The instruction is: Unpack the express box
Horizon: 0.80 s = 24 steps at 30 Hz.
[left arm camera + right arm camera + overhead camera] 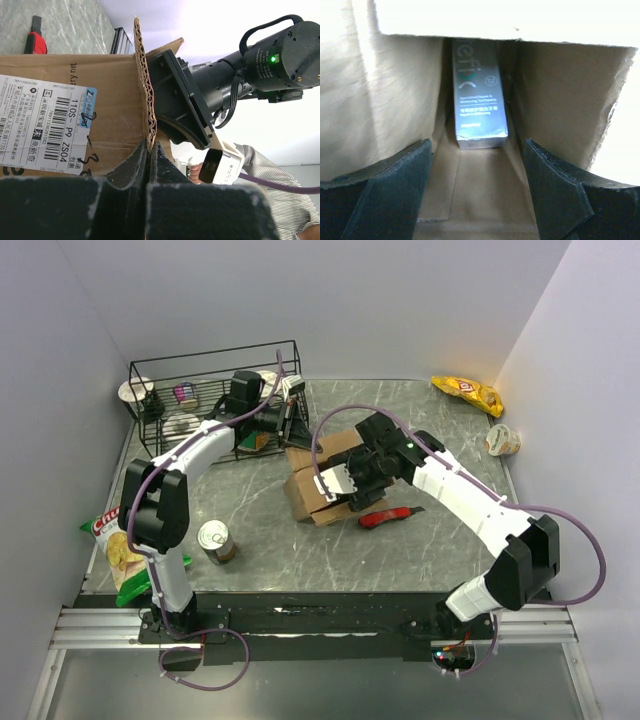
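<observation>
Grey marbled table [270,540], pale walls [330,300], express box [305,490] mid-table, wire basket [215,352] far-left.

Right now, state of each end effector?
Left end effector: closed on a flap of the brown cardboard express box.
Right end effector: open, empty, inside that box, facing a silver toothpaste carton.

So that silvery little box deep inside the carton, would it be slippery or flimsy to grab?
Probably light and stiff: the silver toothpaste box looks like thin card. Its glossy finish may slip in the right gripper, and a hard squeeze could dent it. Being flat-sided, it would likely slide, not roll.
</observation>
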Motion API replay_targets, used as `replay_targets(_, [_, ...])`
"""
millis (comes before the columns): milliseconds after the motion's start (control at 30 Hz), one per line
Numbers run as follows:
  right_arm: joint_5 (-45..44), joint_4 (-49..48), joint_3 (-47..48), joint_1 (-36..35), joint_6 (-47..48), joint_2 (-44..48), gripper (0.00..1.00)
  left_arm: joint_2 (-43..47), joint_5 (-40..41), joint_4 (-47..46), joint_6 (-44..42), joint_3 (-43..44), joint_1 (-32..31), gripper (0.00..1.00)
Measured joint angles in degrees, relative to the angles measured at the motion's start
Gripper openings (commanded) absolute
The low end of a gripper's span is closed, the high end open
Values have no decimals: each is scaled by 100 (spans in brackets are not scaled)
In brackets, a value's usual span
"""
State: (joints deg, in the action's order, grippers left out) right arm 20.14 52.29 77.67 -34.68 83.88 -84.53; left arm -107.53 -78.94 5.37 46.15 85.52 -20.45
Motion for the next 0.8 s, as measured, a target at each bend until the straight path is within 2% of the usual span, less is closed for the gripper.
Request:
replay_targets(300, [-577,-166,302,22,605,-654,74,-68,-92,-33,-48,44,48,1])
replay_targets(467, [-671,-225,363,24,953,-903,63,-173,-337,59,-92,68,52,1])
replay_targets(567, [-592,-175,487,59,1217,-1121,50,-203,-420,118,-98,74,103,1])
replay_targets(700, [-363,-330,509,125,1456,-1261,21,-225,-463,116,-74,74,188,1])
replay_targets(800, [-179,-358,511,175,1528,-1272,8,-254,-501,83,-9,74,199,1])
